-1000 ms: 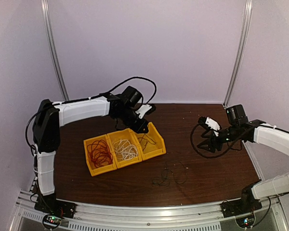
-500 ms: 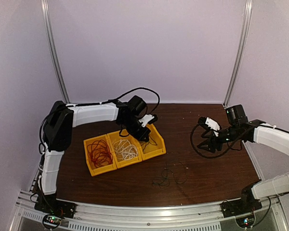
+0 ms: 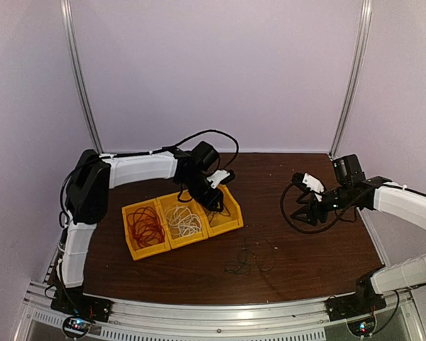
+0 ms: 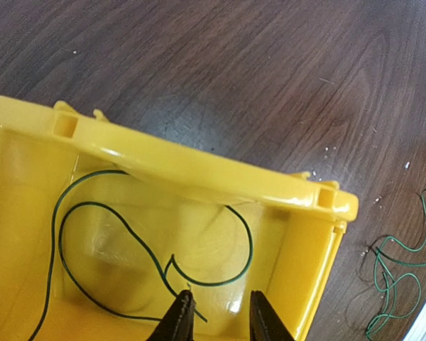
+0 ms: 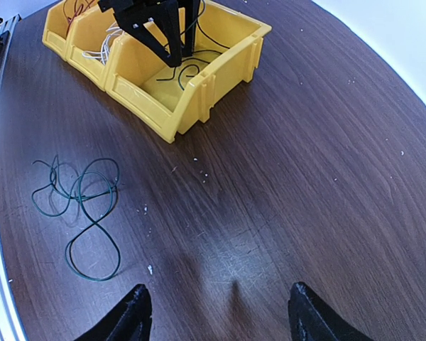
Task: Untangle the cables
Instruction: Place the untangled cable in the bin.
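Observation:
Three yellow bins stand in a row: red cables in the left one, white cables in the middle one, and a thin dark cable in the right bin. My left gripper is open and low inside the right bin, with the dark cable's end lying against its left fingertip. A loose tangle of dark cables lies on the table in front of the bins; it also shows in the right wrist view. My right gripper is open and empty above bare table at the right.
The wooden table ends at a metal rail along the near edge. The enclosure walls and two upright posts stand behind. The right arm's own thick black cable loops beside its gripper.
My left arm has moved down, bringing its gripper from above the right bin into that bin. The right arm and the loose tangle have not moved.

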### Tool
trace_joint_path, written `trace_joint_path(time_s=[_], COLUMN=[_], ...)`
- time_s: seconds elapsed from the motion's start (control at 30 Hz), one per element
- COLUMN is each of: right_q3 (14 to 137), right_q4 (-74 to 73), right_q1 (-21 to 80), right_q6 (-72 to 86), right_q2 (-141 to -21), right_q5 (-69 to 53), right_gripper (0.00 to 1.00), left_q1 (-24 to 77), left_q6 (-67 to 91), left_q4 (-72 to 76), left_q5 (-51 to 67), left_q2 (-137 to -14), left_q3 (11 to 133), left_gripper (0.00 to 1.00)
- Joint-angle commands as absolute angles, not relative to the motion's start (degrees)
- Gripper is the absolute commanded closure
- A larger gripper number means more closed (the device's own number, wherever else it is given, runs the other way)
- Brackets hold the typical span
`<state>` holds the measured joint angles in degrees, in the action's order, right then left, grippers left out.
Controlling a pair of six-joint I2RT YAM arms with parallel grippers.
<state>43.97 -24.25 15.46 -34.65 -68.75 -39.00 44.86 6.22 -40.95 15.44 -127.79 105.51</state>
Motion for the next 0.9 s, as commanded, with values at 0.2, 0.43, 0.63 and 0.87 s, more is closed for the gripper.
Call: trace_joint_path(time_s=[0.2,0.43,0.63,0.87], right_q3=[44.3,44.6,44.5,44.5], right_q4=[-24.9,-25.1,-25.2,-25.1], right_q1=[15.2,15.2,15.2,15.2], right_q6=[-35.4,-35.6,-35.6,-35.6], right_q2=[-69.3,-69.6,-69.2,-69.1], right_q5=[-38.9,-39.0,-38.9,-38.8], right_gripper=[0.34,0.34,0.34,0.34], left_q1=[45.2,45.2,45.2,45.1], left_q6=[0.8,0.5,0.6,3.5], left_q4=[-56.7,-60.8,-59.9,-49.4], left_q5=[10.9,5.4,6.0,0.0], left_q2=[-121.6,-119.6,-117.1,-112.8], left_q3=[108.9,108.2,109.9,106.4], left_gripper=[0.72,0.68,0.67,0.63])
